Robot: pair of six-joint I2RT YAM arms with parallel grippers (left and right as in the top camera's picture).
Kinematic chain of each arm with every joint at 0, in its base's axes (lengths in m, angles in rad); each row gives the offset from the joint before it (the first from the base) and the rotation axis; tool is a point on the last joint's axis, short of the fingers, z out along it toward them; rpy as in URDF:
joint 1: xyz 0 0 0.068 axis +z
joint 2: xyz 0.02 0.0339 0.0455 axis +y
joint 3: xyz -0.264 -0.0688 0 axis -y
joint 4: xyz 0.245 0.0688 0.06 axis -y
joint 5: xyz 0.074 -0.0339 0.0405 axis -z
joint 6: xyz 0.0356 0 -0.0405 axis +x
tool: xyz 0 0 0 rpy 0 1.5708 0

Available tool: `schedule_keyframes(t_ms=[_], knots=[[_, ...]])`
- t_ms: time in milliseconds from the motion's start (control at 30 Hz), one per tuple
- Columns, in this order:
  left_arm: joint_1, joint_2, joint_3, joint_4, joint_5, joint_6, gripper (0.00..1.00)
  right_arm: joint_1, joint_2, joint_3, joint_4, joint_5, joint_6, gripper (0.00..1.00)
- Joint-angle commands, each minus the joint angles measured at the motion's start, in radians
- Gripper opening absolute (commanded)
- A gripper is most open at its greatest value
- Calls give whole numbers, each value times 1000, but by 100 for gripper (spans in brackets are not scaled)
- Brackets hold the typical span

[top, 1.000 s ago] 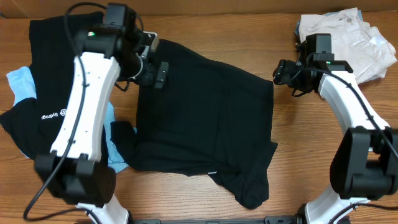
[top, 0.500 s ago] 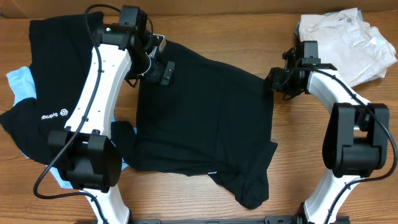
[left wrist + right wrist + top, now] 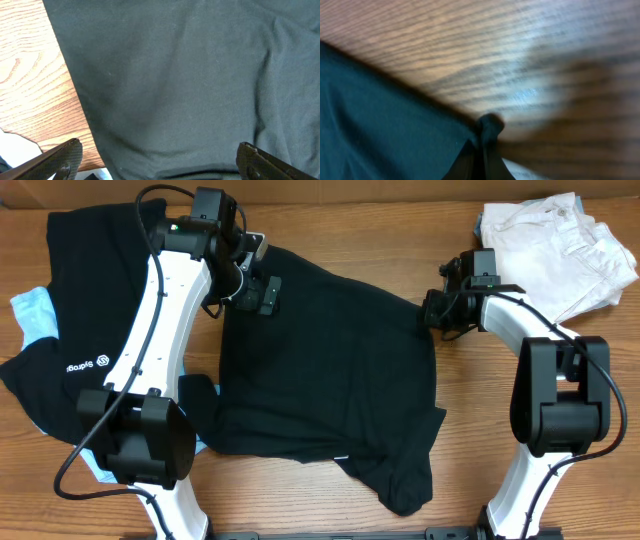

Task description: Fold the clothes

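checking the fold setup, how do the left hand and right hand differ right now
The left hand stands wide open; the right hand is shut. The left hand grips nothing above the plain black T-shirt; the right hand pinches that shirt's corner. The left hand faces cloth, the right hand mostly bare table. Only the right hand sits at the shirt's far edge.

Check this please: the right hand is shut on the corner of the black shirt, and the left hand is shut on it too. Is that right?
No. The left hand is open above the shirt, as the left wrist view shows. The right hand is shut on its corner.
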Motion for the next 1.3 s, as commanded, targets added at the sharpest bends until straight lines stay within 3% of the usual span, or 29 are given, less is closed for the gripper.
schedule_keyframes(t_ms=[0, 333, 467, 567, 900, 1100, 1267], knots=[[-3, 5, -2, -4, 13, 3, 100, -55, -23, 34, -74, -3, 39, 4], [-23, 5, -2, 0, 13, 5, 100, -320, -373, 95, -426, 84, 176, 4], [-68, 5, -55, 0, 13, 5, 100, -374, -469, 95, -512, 85, 150, 84], [-106, 5, -135, 0, 21, 4, 100, -374, -509, 95, -531, 71, 150, 100], [-183, 5, -398, 60, 40, -29, 94, -374, -570, 95, -549, 39, 123, 100], [-181, 5, -481, 132, -21, -114, 88, -372, -570, 95, -542, 38, 123, 87], [-181, 5, -538, 244, -37, -116, 65, -372, -570, 95, -540, 39, 123, 81]])
